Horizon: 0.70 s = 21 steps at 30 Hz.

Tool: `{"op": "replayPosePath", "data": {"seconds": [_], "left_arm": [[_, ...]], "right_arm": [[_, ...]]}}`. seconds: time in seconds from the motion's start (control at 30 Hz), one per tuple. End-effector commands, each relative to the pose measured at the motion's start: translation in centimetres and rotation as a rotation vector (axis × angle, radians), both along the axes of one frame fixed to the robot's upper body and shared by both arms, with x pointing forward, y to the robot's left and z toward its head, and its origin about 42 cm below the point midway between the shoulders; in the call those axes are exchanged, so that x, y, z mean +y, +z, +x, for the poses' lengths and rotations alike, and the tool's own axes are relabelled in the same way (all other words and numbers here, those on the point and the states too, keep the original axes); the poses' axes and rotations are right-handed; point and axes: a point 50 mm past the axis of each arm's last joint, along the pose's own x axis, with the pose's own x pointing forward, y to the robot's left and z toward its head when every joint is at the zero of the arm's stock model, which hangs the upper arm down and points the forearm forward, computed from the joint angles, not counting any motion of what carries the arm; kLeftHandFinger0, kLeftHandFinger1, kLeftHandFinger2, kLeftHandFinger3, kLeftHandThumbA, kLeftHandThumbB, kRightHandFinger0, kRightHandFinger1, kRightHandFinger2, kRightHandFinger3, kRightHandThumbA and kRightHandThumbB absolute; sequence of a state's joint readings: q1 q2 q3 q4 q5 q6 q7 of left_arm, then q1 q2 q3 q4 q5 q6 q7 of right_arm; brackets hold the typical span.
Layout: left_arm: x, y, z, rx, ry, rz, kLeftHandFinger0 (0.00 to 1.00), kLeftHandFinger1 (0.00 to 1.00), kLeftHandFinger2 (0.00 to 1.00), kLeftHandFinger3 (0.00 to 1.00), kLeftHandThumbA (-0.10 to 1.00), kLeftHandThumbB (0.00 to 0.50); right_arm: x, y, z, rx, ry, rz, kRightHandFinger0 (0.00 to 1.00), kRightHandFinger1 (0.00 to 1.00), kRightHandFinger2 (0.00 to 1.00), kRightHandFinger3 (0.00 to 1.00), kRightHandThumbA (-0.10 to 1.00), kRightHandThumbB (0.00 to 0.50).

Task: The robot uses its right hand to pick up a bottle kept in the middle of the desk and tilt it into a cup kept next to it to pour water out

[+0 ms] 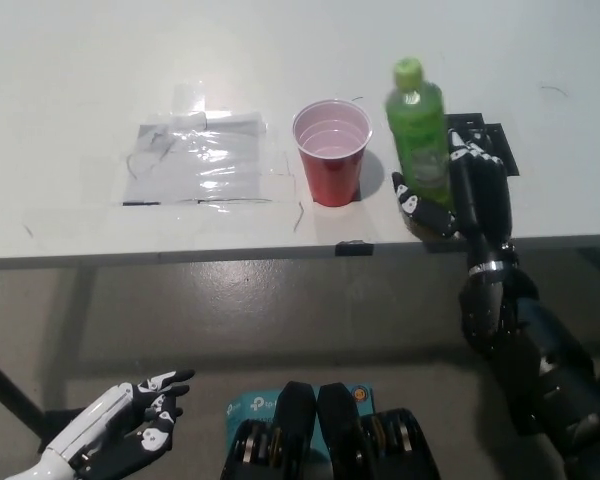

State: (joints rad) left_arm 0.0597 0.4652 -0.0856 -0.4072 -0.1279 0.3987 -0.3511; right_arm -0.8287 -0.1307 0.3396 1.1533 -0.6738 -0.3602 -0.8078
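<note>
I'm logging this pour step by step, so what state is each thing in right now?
Green bottle: upright on the desk, cap on, right hand around its lower part.
Red cup: upright, open, beside the bottle.
Right hand: fingers open around the bottle.
Left hand: open, resting low, below the desk edge.

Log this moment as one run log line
right hand: open around green bottle, upright on desk | red cup: beside bottle, apart | left hand: open, low, idle
</note>
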Motion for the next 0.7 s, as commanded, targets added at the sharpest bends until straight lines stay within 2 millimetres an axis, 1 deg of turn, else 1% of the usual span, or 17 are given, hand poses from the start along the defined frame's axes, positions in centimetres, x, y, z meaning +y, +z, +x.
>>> {"op": "replayPosePath", "data": {"seconds": [0.0, 0.03, 0.07, 0.13, 0.2, 0.3, 0.37, 0.4, 0.47, 0.5, 0.53, 0.6, 0.67], "left_arm": [[0.08, 0.69, -0.21, -0.079, 0.003, -0.001, 0.9, 0.97, 1.0, 1.0, 0.69, 0.122], [0.09, 0.7, -0.21, -0.081, 0.001, 0.0, 0.9, 0.97, 1.0, 1.0, 0.68, 0.118], [0.1, 0.72, -0.22, -0.084, -0.003, 0.002, 0.9, 0.97, 1.0, 1.0, 0.68, 0.117], [0.11, 0.69, -0.19, -0.082, -0.001, 0.005, 0.9, 0.97, 1.0, 1.0, 0.69, 0.123], [0.07, 0.68, -0.22, -0.08, -0.001, 0.0, 0.91, 0.97, 1.0, 1.0, 0.68, 0.123], [0.04, 0.66, -0.2, -0.08, -0.005, 0.005, 0.92, 0.96, 1.0, 1.0, 0.68, 0.115], [0.05, 0.66, -0.19, -0.085, -0.009, 0.007, 0.9, 0.96, 1.0, 1.0, 0.67, 0.11], [0.05, 0.65, -0.18, -0.09, -0.009, 0.01, 0.89, 0.95, 1.0, 1.0, 0.67, 0.101], [0.06, 0.63, -0.17, -0.088, -0.011, 0.006, 0.89, 0.96, 1.0, 1.0, 0.67, 0.108], [0.06, 0.62, -0.21, -0.087, -0.006, 0.01, 0.89, 0.96, 1.0, 1.0, 0.68, 0.124], [0.07, 0.62, -0.22, -0.088, -0.005, 0.011, 0.89, 0.96, 1.0, 1.0, 0.68, 0.125], [0.03, 0.66, -0.28, -0.088, -0.006, 0.009, 0.88, 0.96, 1.0, 1.0, 0.67, 0.115], [0.02, 0.67, -0.25, -0.088, -0.012, 0.016, 0.88, 0.96, 1.0, 1.0, 0.69, 0.112]], "right_arm": [[-1.34, 1.97, 1.07, -0.104, -0.13, -0.088, 1.0, 1.0, 1.0, 1.0, 0.89, 0.232], [-1.27, 1.83, 1.13, -0.087, -0.15, -0.111, 1.0, 1.0, 1.0, 1.0, 0.97, 0.296], [-1.21, 1.63, 1.21, -0.063, -0.174, -0.144, 1.0, 1.0, 1.0, 1.0, 1.0, 0.318], [-1.21, 1.48, 1.19, -0.059, -0.172, -0.143, 1.0, 1.0, 1.0, 1.0, 1.0, 0.366], [-1.18, 1.37, 1.2, -0.041, -0.169, -0.134, 1.0, 1.0, 1.0, 1.0, 0.98, 0.378], [-1.05, 1.41, 1.26, -0.033, -0.178, -0.152, 1.0, 1.0, 1.0, 1.0, 0.96, 0.38], [-0.88, 1.51, 1.24, -0.03, -0.174, -0.145, 1.0, 1.0, 1.0, 1.0, 0.94, 0.379], [-0.77, 1.54, 1.22, -0.026, -0.165, -0.138, 1.0, 1.0, 1.0, 1.0, 0.9, 0.373], [-0.69, 1.56, 1.2, -0.026, -0.162, -0.136, 1.0, 1.0, 1.0, 1.0, 0.88, 0.368], [-0.63, 1.57, 1.2, -0.026, -0.16, -0.137, 1.0, 1.0, 1.0, 1.0, 0.86, 0.362], [-0.62, 1.58, 1.2, -0.026, -0.16, -0.138, 1.0, 1.0, 1.0, 1.0, 0.86, 0.362], [-0.44, 1.68, 1.15, -0.049, -0.158, -0.138, 1.0, 1.0, 1.0, 1.0, 0.81, 0.336], [-0.47, 1.77, 1.17, -0.052, -0.159, -0.144, 1.0, 1.0, 1.0, 1.0, 0.81, 0.327]]}}
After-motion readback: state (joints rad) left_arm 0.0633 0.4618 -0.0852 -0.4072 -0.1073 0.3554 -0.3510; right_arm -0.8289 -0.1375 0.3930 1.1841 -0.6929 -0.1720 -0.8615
